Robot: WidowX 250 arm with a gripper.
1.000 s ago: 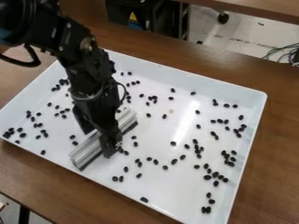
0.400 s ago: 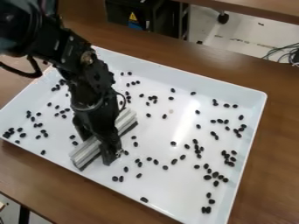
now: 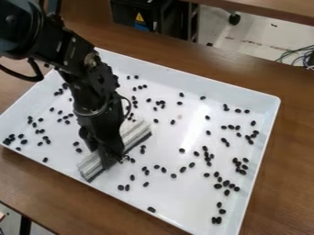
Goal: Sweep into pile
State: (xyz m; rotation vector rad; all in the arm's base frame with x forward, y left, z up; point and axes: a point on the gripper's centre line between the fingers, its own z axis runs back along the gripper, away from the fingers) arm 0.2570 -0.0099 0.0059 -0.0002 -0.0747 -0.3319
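While clasping ribbed sweeper [image 3: 92,165] in gripper [image 3: 113,158] narrowed around it, hangs over left half of white tray [image 3: 184,195], near front edge, with black beans [image 3: 217,186] scattered from left corner to right corner

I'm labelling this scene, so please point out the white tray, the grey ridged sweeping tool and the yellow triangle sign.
White tray [image 3: 184,79], camera view: its far wall.
Grey ridged sweeping tool [image 3: 91,165], camera view: its lower-left end.
Yellow triangle sign [image 3: 140,18], camera view: its middle.

Probably a lab: robot arm [image 3: 92,87]
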